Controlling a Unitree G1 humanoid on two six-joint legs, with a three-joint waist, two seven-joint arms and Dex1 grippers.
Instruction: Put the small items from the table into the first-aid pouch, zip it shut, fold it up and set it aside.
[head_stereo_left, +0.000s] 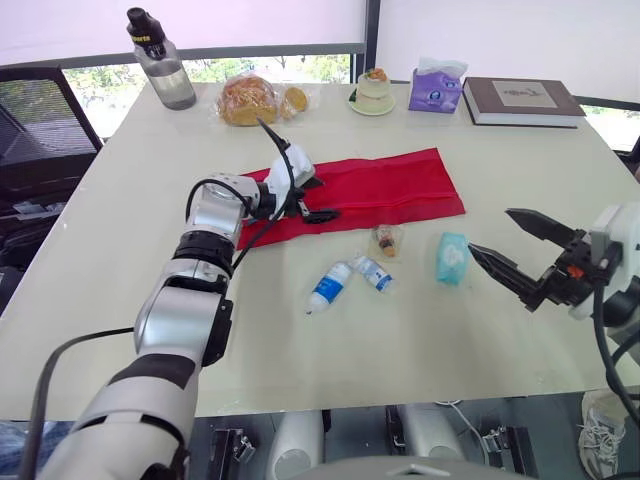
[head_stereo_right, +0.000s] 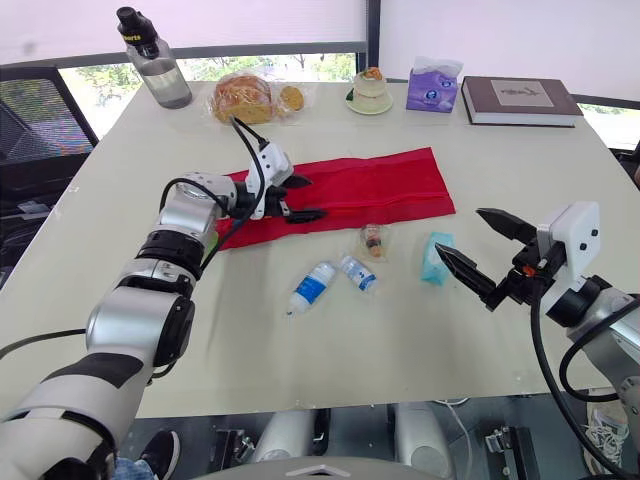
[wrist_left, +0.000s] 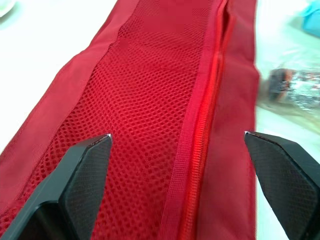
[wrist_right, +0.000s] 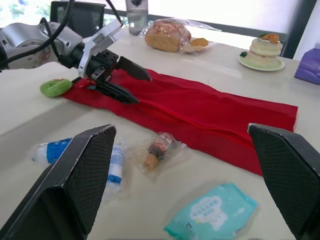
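**Four small items loose on the surface beside the flat red pouch**

Four small items lie on the pale surface (head_stereo_left: 400, 350), just on the robot's side of the first-aid pouch (head_stereo_left: 400, 185). They are two blue-labelled bottles (head_stereo_left: 330, 287) (head_stereo_left: 375, 272) lying on their sides and nearly touching, a clear-wrapped item (head_stereo_left: 386, 240), and a teal packet (head_stereo_left: 452, 257). The pouch is spread out flat and unfolded near the middle of the surface, its long axis running left to right.

The left end effector (head_stereo_left: 328, 198) is over the left part of the pouch with its fingers spread. In the left wrist view the zipper (wrist_left: 200, 150) runs between them, beside a red mesh panel (wrist_left: 135, 120). A small green object (wrist_right: 56, 87) lies at the pouch's left end.

The right end effector (head_stereo_left: 491, 230) is empty and spread wide, just right of the teal packet.

Along the far edge stand a water bottle (head_stereo_left: 160, 62), bagged bread (head_stereo_left: 250, 100), a small cake on a plate (head_stereo_left: 373, 92), a purple tissue box (head_stereo_left: 436, 88) and a book (head_stereo_left: 520, 100).
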